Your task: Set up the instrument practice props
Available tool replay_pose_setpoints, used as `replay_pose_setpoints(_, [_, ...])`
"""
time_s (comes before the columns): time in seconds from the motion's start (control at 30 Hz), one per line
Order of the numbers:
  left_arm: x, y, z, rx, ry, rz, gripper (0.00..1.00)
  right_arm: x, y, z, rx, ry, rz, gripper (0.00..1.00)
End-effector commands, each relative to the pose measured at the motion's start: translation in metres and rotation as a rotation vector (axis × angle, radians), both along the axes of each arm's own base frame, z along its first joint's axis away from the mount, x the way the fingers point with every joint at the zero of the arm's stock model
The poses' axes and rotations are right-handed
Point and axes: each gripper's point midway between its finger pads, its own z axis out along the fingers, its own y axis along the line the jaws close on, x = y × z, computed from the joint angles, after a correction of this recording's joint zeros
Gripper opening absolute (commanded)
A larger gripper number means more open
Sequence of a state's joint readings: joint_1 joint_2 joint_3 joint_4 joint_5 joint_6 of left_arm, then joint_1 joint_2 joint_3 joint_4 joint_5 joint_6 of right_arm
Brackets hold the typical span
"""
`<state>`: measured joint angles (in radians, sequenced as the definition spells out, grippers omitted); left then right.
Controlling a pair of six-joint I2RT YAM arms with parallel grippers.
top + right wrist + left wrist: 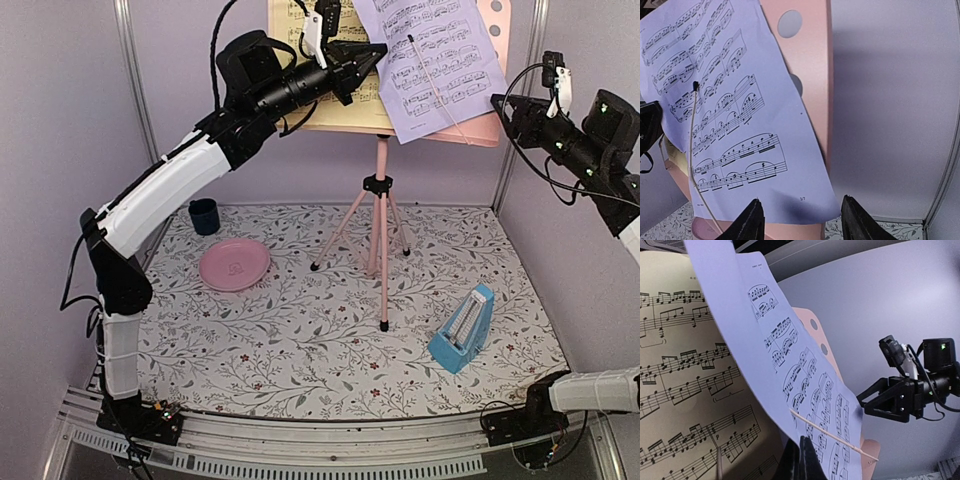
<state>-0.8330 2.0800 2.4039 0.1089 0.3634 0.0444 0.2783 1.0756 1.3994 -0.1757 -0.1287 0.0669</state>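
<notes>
The pink tripod music stand (380,230) stands mid-table, its perforated desk (492,30) at the top. The yellow sheet (350,112) lies on the desk's left, the lavender sheet (430,60) on its right, overlapping it under a thin white wire. My left gripper (372,52) is shut on the lavender sheet's left edge (805,375), fingers together at the bottom of the left wrist view (806,460). My right gripper (500,105) is open, its fingers straddling the sheet's lower right corner (805,205) without touching. The blue pyramid metronome (462,328) stands front right.
A round pink plate (234,265) and a small dark blue cup (204,215) sit on the floral table at the left. Lavender walls close in the back and sides. The tripod's legs spread across the table's middle.
</notes>
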Motion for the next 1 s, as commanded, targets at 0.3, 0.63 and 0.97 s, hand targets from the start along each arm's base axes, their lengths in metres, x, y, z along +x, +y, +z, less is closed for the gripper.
replay_pose_setpoints(0.3, [-0.003, 0.001, 0.002, -0.008, -0.019, -0.011, 0.00, -0.024, 0.011, 0.022, 0.005, -0.068, 0.107, 0.29])
replay_pose_setpoints(0.63, [-0.002, -0.001, 0.000, -0.007, -0.019, -0.015, 0.00, -0.029, 0.027, 0.038, -0.029, -0.115, 0.200, 0.40])
replay_pose_setpoints(0.97, [-0.003, -0.001, 0.002, -0.009, -0.024, -0.017, 0.00, -0.019, 0.034, 0.056, -0.043, -0.125, 0.226, 0.48])
